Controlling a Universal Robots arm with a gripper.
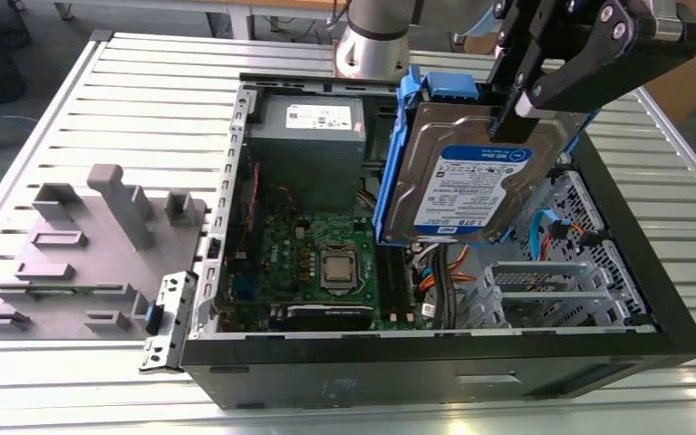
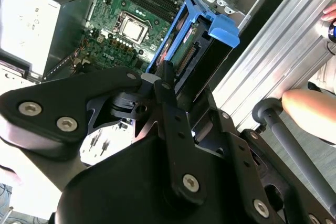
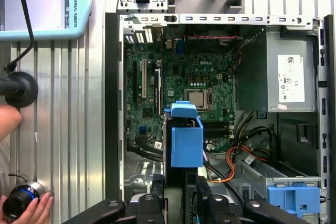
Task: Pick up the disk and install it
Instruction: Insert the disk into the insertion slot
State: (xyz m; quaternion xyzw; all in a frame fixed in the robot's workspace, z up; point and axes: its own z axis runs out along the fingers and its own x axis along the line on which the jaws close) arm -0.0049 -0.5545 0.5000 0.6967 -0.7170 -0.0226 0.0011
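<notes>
Exterior view: you see one disk (image 1: 481,186), tilted above the open computer case (image 1: 445,358), its top pinched by the one pincer (image 1: 507,127). Second wrist view: the narrowly spread jaws clamp it over the motherboard (image 2: 126,22). First wrist view: one blue clip (image 3: 294,199) sits inside the case.

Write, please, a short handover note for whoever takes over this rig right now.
The gripper is shut on the disk, gripping its upper end.
Disk: held tilted in the air over the open computer case, label toward the exterior view.
Done: disk picked up.
Left: it is not yet seated in the case.
Note: a person's hand is beside the case.
</notes>
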